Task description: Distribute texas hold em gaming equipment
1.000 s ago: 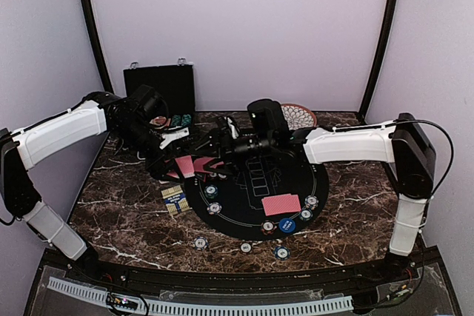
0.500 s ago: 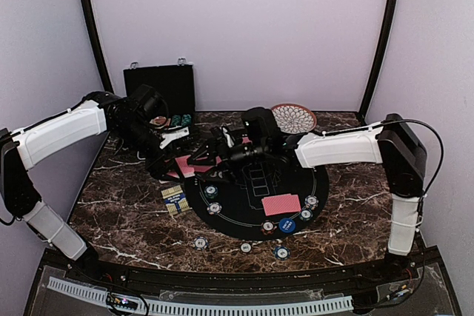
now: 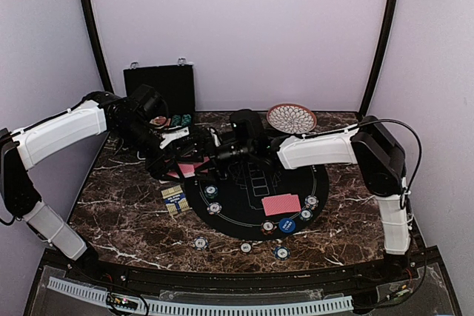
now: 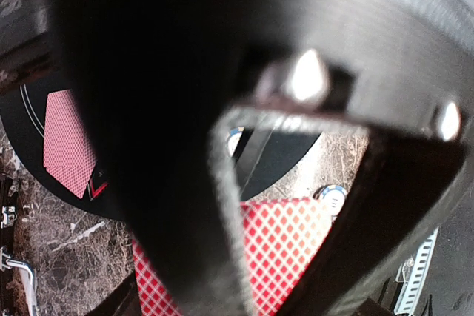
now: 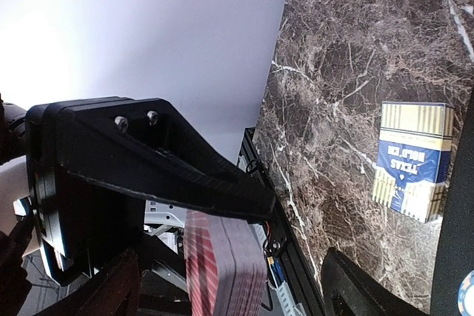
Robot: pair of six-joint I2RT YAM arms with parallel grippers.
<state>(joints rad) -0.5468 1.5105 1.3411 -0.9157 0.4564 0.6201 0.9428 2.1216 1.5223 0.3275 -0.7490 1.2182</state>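
Observation:
My left gripper (image 3: pixel 172 159) is shut on a deck of red-backed playing cards (image 3: pixel 187 169), held above the table left of the black round mat (image 3: pixel 222 221). The top card's back (image 4: pixel 285 246) fills the lower part of the gap between the left fingers (image 4: pixel 185 242). My right gripper (image 3: pixel 198 153) has reached across to the deck and stands open. In the right wrist view the deck's edge (image 5: pixel 222 264) sits between the two right fingers (image 5: pixel 355 290), touching neither. A red-backed card pair (image 3: pixel 281 203) lies on the mat beside a blue button (image 3: pixel 287 225) and striped chips (image 3: pixel 214 208).
A blue and yellow card box (image 3: pixel 174 198) lies left of the mat. Loose chips (image 3: pixel 201 242) dot the near table. The black case (image 3: pixel 159 86) stands open at the back left with chips (image 3: pixel 181 119) before it. A patterned plate (image 3: pixel 291 118) sits at the back.
The right arm has swung left across the mat until its open fingers straddle the deck. The left arm and its deck have stayed put.

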